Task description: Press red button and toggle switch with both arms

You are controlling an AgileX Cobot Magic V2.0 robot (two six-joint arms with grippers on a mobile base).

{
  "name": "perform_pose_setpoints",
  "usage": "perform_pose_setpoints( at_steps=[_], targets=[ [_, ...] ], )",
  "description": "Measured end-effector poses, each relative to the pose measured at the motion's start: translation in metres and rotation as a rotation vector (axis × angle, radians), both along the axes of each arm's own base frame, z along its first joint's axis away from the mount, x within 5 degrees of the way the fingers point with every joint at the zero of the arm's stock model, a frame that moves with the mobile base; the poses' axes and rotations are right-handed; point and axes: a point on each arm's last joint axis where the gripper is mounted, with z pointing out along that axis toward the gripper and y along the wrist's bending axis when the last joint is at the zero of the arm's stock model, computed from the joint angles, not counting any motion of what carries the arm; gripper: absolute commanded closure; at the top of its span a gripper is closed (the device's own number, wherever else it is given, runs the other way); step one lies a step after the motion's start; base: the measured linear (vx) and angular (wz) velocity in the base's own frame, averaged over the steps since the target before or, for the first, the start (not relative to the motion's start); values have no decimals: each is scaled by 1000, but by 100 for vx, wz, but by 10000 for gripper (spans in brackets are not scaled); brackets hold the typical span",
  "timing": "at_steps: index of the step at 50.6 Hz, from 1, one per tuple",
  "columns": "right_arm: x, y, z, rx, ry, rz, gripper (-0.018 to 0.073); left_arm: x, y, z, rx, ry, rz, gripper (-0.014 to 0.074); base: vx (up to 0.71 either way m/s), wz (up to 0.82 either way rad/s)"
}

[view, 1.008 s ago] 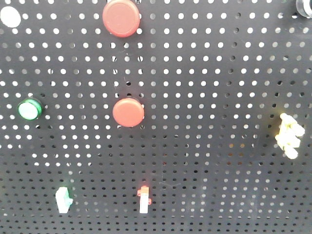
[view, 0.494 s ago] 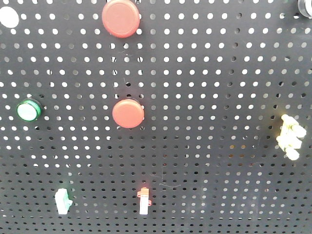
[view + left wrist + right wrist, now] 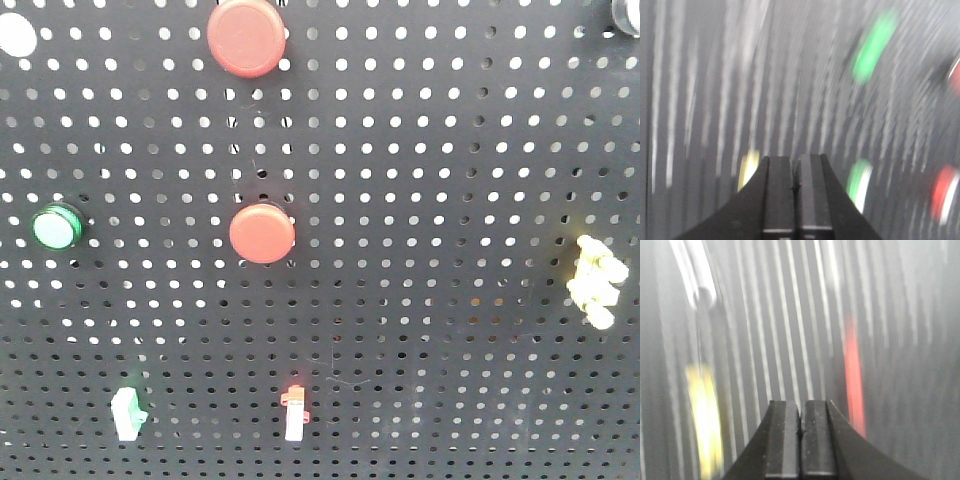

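Note:
The front view shows a black pegboard (image 3: pixel 450 150). The larger red button (image 3: pixel 247 37) sits at the top, a smaller red round button (image 3: pixel 262 233) below it. A red-tipped toggle switch (image 3: pixel 294 410) and a green-tipped one (image 3: pixel 128 412) are at the bottom. No arm shows in this view. In the blurred left wrist view my left gripper (image 3: pixel 795 159) is shut and empty, with green (image 3: pixel 872 47) and red (image 3: pixel 945 192) smears beyond it. In the blurred right wrist view my right gripper (image 3: pixel 800 403) is shut and empty, a red streak (image 3: pixel 854 380) to its right.
A green button (image 3: pixel 55 227) is at the left, a white round part (image 3: pixel 17 34) at the top left, and a yellow switch (image 3: pixel 597 280) at the right edge. A yellow smear (image 3: pixel 705 420) shows left of the right gripper.
The pegboard's parts have hardly shifted in the front view. Both wrist views are motion-blurred.

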Motion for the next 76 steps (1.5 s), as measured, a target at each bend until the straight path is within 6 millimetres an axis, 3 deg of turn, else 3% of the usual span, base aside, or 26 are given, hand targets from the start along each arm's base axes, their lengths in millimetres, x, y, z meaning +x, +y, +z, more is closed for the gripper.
perform_pose_setpoints(
  at_steps=[5,13,18,26,32,37,51,76],
  targets=[
    [6,-1,48,7,5,-5,562,13,-5,46,58,19,-16,594,0,1],
    [30,0,91,114,46,55,562,48,-16,104,84,77,-54,594,0,0],
    [39,2,102,208,63,116,562,60,-22,127,60,103,-98,594,0,0],
    [42,5,101,290,120,178,562,68,-43,154,94,141,-310,594,0,0],
    [44,7,95,284,185,190,562,80,-76,162,204,95,-657,594,0,0],
    [45,8,92,258,222,185,562,92,-90,166,189,49,-815,594,0,0],
    [46,8,90,211,247,171,562,141,-108,172,118,55,-881,594,0,0],
    [46,8,90,171,248,156,562,175,-137,175,96,71,-934,594,0,0]
  ],
)
